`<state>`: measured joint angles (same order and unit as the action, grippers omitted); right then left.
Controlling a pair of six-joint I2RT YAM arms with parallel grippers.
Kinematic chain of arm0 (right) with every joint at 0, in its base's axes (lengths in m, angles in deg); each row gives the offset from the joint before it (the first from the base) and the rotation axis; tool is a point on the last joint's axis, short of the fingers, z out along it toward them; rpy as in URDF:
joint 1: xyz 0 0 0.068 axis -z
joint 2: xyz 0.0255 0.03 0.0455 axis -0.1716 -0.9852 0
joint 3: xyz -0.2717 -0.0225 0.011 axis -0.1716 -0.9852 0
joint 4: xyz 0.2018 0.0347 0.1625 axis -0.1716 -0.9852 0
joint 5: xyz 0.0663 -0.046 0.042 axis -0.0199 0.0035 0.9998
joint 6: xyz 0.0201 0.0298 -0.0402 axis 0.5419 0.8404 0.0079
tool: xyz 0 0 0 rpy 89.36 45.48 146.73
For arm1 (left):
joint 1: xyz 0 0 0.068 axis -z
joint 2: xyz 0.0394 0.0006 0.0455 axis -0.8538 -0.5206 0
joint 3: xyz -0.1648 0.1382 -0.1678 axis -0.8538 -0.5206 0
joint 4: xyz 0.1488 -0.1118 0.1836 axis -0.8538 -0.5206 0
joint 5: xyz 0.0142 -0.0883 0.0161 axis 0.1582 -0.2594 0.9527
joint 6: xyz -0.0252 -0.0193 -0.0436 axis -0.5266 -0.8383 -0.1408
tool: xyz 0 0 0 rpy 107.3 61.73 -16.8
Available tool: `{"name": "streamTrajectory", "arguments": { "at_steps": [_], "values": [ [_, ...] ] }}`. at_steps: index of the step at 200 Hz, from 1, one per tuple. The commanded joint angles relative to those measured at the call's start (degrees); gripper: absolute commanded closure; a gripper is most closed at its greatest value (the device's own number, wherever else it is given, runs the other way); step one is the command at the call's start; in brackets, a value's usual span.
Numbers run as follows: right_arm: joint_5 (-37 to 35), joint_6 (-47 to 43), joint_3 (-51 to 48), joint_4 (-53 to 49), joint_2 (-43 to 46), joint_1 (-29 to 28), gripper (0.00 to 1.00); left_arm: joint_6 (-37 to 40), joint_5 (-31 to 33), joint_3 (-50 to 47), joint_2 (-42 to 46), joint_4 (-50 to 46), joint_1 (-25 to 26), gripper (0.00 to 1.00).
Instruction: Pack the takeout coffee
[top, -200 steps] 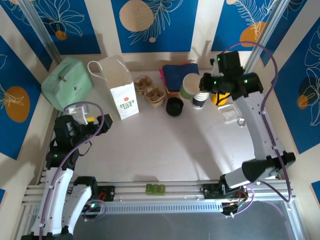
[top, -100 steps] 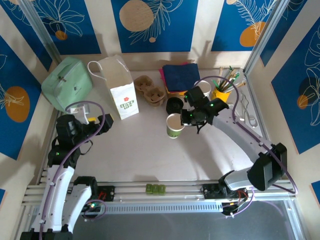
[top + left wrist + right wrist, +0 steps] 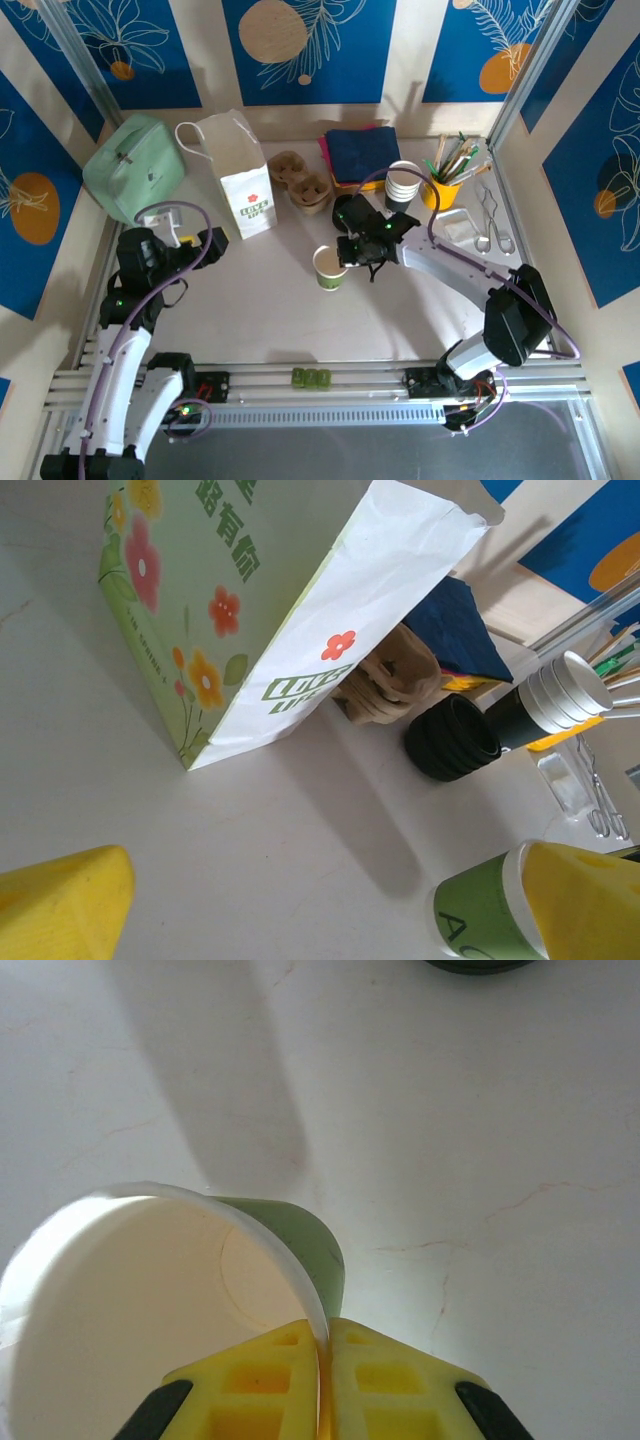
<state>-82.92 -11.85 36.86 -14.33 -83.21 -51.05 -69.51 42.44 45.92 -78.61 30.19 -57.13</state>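
Observation:
The takeout coffee cup [image 3: 328,266] has a green wall and a white open rim, and it is upright near the middle of the table. My right gripper [image 3: 346,251] is shut on its rim. In the right wrist view the yellow fingertips [image 3: 285,1355] pinch the cup's thin wall [image 3: 300,1235], one inside and one outside. Whether the cup rests on the table I cannot tell. A stack of ribbed white cups [image 3: 403,185] with a dark base stands at the back right. My left gripper [image 3: 210,245] is open by the white bag, and its wrist view catches the green cup [image 3: 480,910].
A white paper bag [image 3: 240,185] stands upright at the back left beside a mint pouch [image 3: 135,165]. A brown cup carrier [image 3: 300,182], black lids [image 3: 452,738], dark blue napkins [image 3: 360,150], a yellow utensil pot [image 3: 445,185] and tongs [image 3: 490,225] line the back.
My right arm has carried the green cup from the stack at the back right, forward and left to the table's middle. The left arm has stayed put.

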Motion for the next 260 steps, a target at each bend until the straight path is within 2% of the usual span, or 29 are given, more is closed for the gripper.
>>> {"name": "streamTrajectory", "arguments": {
  "at_steps": [1,85,158,203,229,260],
  "values": [
    [-1.37,1.53,-0.52,1.73,-1.22,-1.65,0.90,-0.17,-1.22,-0.44,0.27,1.57,-0.53,0.00],
    [-1.67,2.41,0.03,1.53,-4.13,-3.60,0.88,-0.07,-1.11,-0.46,0.29,1.29,-0.55,0.01],
    [-1.97,2.09,3.39,-2.21,-0.82,-3.92,0.63,0.49,-2.46,1.94,0.74,-1.23,-0.45,0.00],
    [-1.20,1.33,6.29,-5.11,5.83,-1.92,0.55,-1.35,-7.05,3.91,0.23,-0.53,0.75,0.01],
    [0.28,1.01,4.08,-4.65,12.28,2.01,0.53,-1.55,-2.63,6.46,-1.06,-1.93,5.71,0.04],
    [6.17,1.45,-3.02,-1.50,20.59,11.77,0.49,0.47,7.77,10.70,-5.63,-3.00,18.97,0.06]
  ]
}}
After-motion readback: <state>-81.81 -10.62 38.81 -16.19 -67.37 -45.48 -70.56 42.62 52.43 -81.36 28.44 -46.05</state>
